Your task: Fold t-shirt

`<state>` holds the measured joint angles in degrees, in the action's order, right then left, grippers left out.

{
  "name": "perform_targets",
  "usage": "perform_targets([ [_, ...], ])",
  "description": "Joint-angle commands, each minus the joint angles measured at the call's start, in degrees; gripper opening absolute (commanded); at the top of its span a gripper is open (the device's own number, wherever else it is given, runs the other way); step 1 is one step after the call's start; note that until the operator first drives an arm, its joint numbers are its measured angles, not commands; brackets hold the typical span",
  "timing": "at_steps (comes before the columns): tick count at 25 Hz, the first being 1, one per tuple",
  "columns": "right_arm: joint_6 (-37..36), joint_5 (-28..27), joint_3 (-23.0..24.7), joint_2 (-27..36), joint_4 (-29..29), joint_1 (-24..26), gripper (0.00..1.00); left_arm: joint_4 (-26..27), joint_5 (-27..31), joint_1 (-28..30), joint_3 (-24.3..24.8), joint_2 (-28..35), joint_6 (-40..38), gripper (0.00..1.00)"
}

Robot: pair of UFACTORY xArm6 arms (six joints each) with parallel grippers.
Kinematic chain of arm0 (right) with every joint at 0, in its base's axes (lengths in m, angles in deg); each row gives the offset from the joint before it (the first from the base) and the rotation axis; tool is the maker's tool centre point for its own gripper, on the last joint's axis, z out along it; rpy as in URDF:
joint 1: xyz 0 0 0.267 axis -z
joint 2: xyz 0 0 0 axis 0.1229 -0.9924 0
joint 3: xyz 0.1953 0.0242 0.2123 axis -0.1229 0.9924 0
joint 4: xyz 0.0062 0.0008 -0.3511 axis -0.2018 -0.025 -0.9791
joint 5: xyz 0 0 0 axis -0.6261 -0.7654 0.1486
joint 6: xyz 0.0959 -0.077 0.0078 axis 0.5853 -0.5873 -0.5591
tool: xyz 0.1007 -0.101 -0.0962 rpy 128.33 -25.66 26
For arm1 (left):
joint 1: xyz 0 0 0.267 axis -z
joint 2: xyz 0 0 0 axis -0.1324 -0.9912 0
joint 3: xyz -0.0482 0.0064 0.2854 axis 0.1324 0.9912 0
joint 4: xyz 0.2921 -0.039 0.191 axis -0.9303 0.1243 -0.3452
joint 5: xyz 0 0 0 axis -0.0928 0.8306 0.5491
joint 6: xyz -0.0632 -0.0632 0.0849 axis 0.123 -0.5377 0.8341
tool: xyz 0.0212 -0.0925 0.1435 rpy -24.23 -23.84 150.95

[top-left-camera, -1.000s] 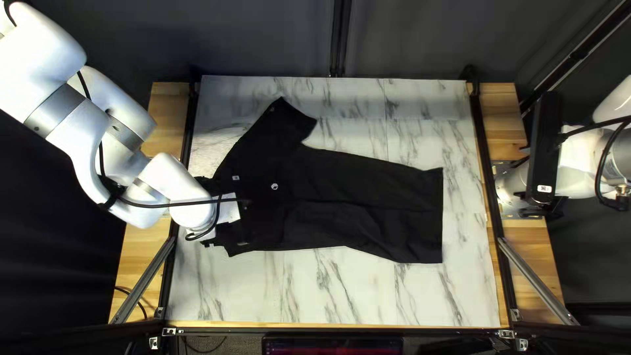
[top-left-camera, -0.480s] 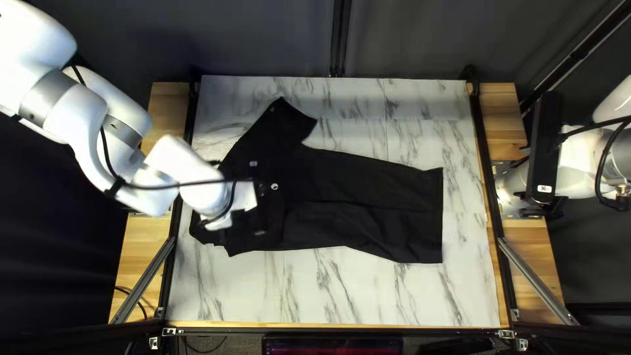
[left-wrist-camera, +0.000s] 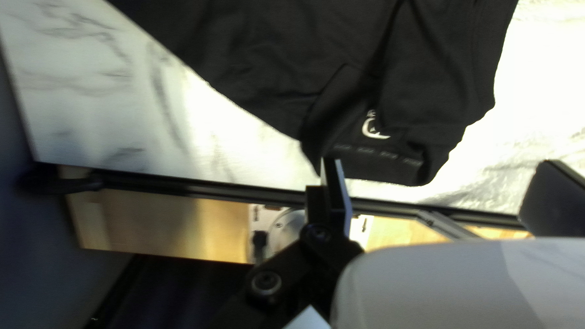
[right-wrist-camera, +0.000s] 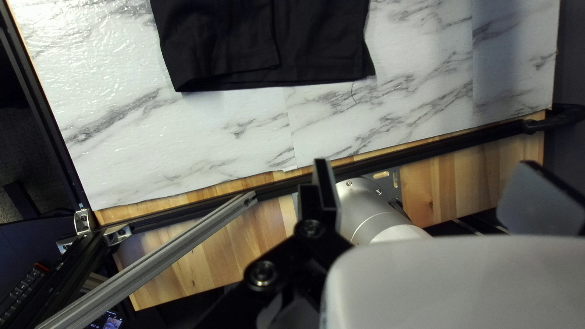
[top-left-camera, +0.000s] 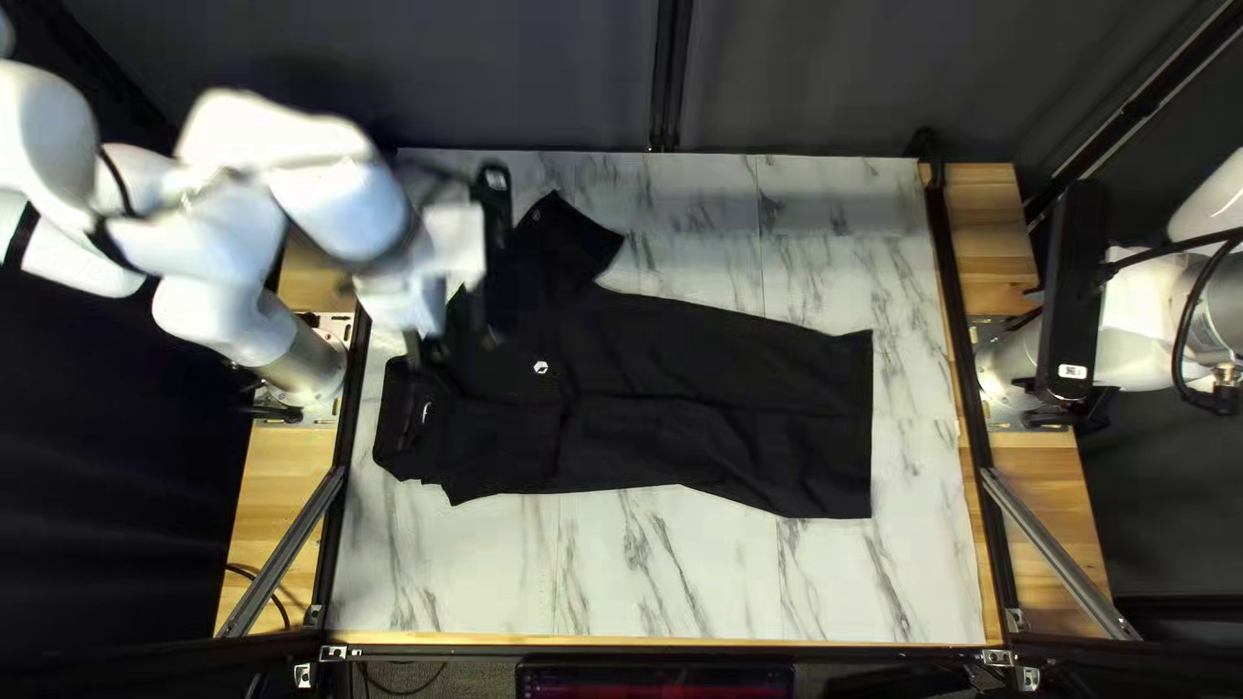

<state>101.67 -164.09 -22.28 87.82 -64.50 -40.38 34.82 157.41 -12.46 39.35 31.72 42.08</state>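
Jaws, two pairs, both spread wide: left gripper (top-left-camera: 453, 343), held over the shirt's (top-left-camera: 725, 376) collar end; right gripper (top-left-camera: 1036, 370), held beside the tabletop (top-left-camera: 648, 557), above its arm's base (right-wrist-camera: 365, 207). Screen (top-left-camera: 570, 680), one, set beyond the tabletop's near edge. Struts (top-left-camera: 279, 557), grey, a slanted pair, mounted at the near corners. Shirt, black, white-marked, laid flat across the marbled tabletop; hem turned toward the right arm, one sleeve pointed toward the curtain (top-left-camera: 518, 78); partly blocked from above by the left arm (top-left-camera: 350, 214). Curtain, dark, hung behind the far edge.
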Motion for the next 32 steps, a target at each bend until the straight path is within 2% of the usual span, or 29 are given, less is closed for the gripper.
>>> perform_targets([
  [1,0.0,0.0,0.0,0.0,0.0,0.0,1.0,0.31,2.07,-1.52,-1.52,1.32,1.83,1.0],
  [25,0.0,0.0,0.0,0.0,0.0,0.0,1.0,0.31,2.07,-1.52,-1.52,1.32,1.83,1.0],
  [26,-1.0,0.59,0.62,-0.14,-0.69,0.78,1.0,0.31,2.07,-1.52,-1.52,1.32,1.83,1.0],
  [27,-4.28,2.62,1.53,-0.64,-0.23,4.3,1.0,0.31,2.07,-1.52,-1.52,1.32,1.83,1.0],
  [29,-12.57,10.14,5.89,-2.45,1.37,13.41,1.0,0.31,2.07,-1.52,-1.52,1.32,1.83,1.0],
  [30,-14.18,12.18,7.42,-2.59,1.75,15.15,1.0,0.31,2.07,-1.52,-1.52,1.32,1.83,1.0],
  [31,-17.19,17.13,11.62,-2.23,2.62,18.62,1.0,0.31,2.07,-1.52,-1.52,1.32,1.83,1.0],
  [32,-18.77,19.98,13.91,-2.23,3.16,20.45,1.0,0.31,2.07,-1.52,-1.52,1.32,1.83,1.0],
])
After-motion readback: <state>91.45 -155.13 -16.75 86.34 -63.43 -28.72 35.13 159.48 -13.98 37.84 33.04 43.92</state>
